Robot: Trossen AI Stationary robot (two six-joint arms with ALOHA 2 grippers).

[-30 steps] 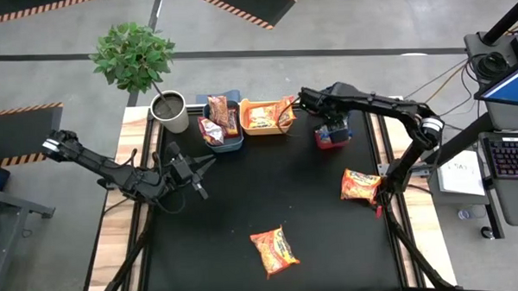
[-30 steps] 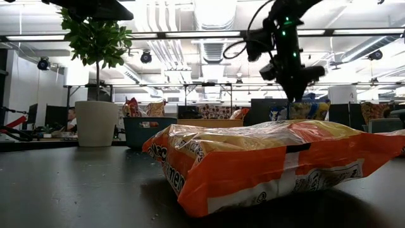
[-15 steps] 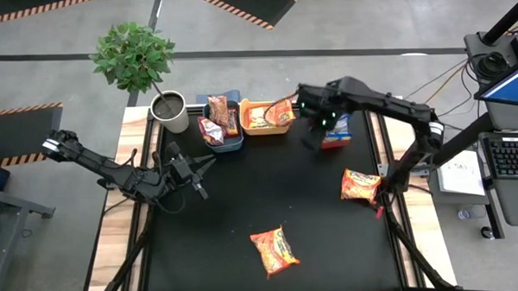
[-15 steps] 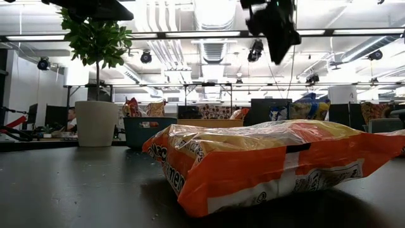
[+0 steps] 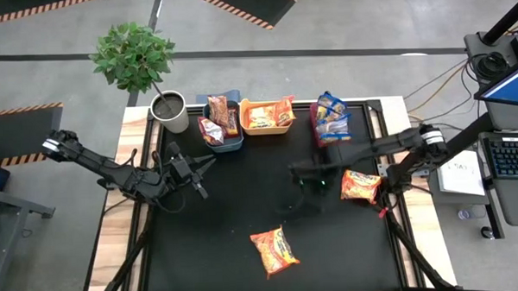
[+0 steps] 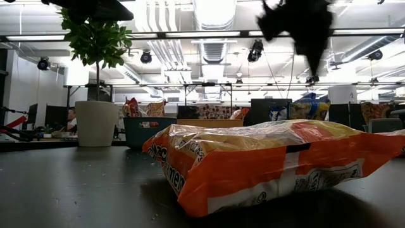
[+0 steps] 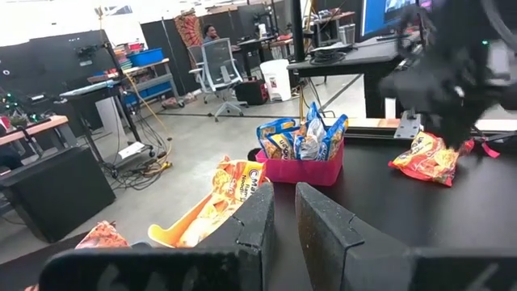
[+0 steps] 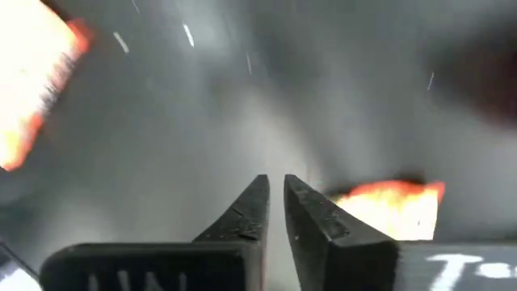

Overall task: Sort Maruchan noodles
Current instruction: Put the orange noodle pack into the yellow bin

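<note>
Right gripper (image 5: 299,172) now off red bin (image 5: 330,139), over worktop centre; fingers nearly touching, holding nothing. Blue packets (image 5: 331,119) binned; orange packet (image 5: 360,184) near right edge likely next.

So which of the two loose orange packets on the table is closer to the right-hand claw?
The orange packet near the table's right edge; the right gripper, empty, hangs just beside it. The other loose packet lies farther off, toward the front edge.

Right tool (image 5: 305,184) high over mid-table, fingers nearly together, empty, left tool (image 5: 198,176) closed, waiting at left side
</note>
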